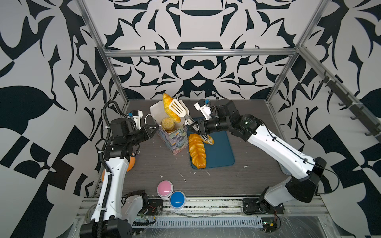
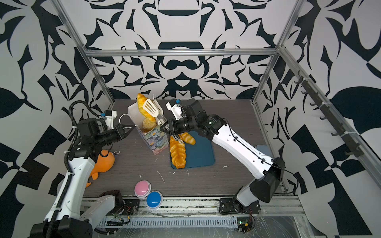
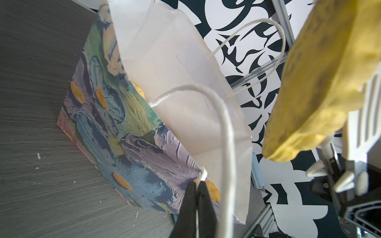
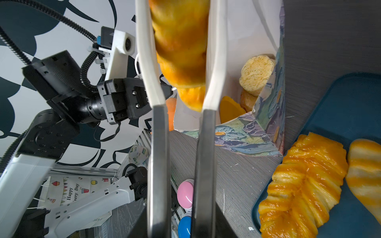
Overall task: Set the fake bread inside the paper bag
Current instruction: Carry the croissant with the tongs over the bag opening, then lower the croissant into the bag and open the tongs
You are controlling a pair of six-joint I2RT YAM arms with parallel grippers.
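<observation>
Above the paper bag, upper centre in both top views, a croissant is gripped in tongs clamped by the right gripper; the left gripper is closed on the bag's cord handle. Three pastries are counted inside, with a braided loaf and striped roll left on the blue tray. "Happy … Day" is read on printed paper, lower left, right wrist view.

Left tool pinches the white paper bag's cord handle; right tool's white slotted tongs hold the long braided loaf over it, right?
No. The white slotted tongs hold a glossy striped croissant over the white paper bag; the long braided loaf lies on the blue mat, as both top views show. The rest is right.
</observation>
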